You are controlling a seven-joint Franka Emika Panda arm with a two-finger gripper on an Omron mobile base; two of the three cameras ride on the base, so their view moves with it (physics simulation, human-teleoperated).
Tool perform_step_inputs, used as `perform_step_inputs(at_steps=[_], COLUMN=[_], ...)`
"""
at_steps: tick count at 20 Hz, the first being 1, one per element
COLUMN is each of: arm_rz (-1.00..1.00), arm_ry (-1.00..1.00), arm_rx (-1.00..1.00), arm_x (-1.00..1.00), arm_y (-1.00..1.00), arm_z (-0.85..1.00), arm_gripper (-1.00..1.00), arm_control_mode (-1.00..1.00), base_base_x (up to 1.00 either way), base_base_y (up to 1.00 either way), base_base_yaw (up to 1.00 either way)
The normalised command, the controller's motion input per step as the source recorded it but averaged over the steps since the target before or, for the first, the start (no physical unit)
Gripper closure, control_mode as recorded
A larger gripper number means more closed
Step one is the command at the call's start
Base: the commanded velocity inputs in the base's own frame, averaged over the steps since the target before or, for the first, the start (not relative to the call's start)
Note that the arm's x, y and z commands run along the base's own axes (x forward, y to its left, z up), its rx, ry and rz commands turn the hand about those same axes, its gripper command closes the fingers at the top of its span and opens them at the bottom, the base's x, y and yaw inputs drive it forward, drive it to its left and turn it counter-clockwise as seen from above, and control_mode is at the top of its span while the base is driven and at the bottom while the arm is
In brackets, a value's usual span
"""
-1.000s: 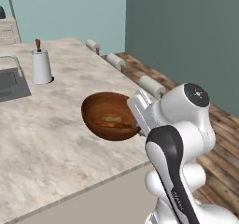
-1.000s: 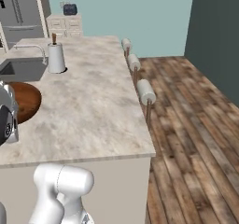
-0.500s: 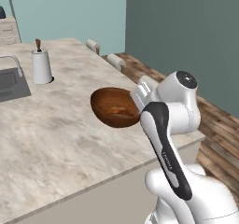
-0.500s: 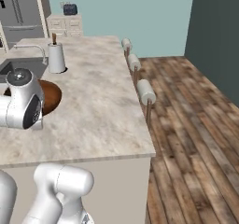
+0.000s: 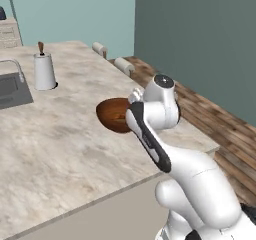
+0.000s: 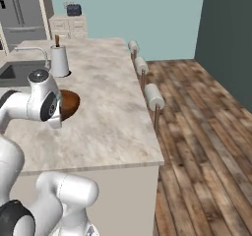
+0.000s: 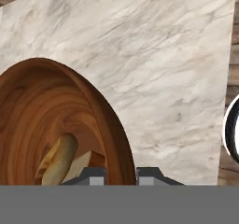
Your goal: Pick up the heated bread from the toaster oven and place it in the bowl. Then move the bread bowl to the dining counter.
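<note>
My gripper point(image 7: 120, 175) is shut on the rim of the dark reddish-brown wooden bowl point(image 7: 56, 125), one fingertip point(image 7: 95, 174) inside the rim and the other outside. The tan bread point(image 7: 59, 160) lies in the bottom of the bowl. The bowl point(image 5: 112, 115) hangs tilted low over the marble dining counter point(image 5: 60, 149), near its middle. I cannot tell whether it touches the slab. In the right base view the bowl point(image 6: 70, 104) pokes out from behind my white wrist over the counter point(image 6: 110, 112). The toaster oven is on the back cabinets.
A white paper-towel holder point(image 5: 44, 71) point(image 6: 59, 60) stands beside the sink point(image 5: 12, 89) at the counter's far left. Round stools point(image 6: 153, 96) line the counter's right edge above the wooden floor point(image 6: 197, 132). A fridge point(image 6: 19, 11) stands at the back.
My arm has swung the bowl a little to the right over the counter. The bowl has tipped, so its opening now looks narrower from the left base camera.
</note>
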Motion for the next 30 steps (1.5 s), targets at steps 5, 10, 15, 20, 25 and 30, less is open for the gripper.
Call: perform_step_inputs(at_steps=[5,10,15,20,25,30], arm_rz=[-0.13,-0.06,-0.02,0.00,0.00,0.00], arm_ry=[-0.11,0.03,0.07,0.01,-0.04,-0.06], arm_rx=[-0.03,0.00,-0.02,-0.01,0.00,0.01], arm_x=[1.00,0.99,0.73,0.12,-0.27,-0.95], arm_y=[0.05,-0.01,0.00,0.00,-0.01,-0.24], arm_z=[-0.62,-0.55,-0.22,-0.02,0.16,0.84], arm_gripper=[1.00,1.00,1.00,-1.00,-1.00,-1.00], arm_control_mode=[-1.00,-1.00,-1.00,-1.00,-1.00,-1.00], base_base_x=[0.00,0.00,0.00,0.00,0.00,0.00], base_base_y=[0.00,0.00,0.00,0.00,0.00,0.00], base_base_yaw=[0.00,0.00,0.00,0.00,0.00,0.00])
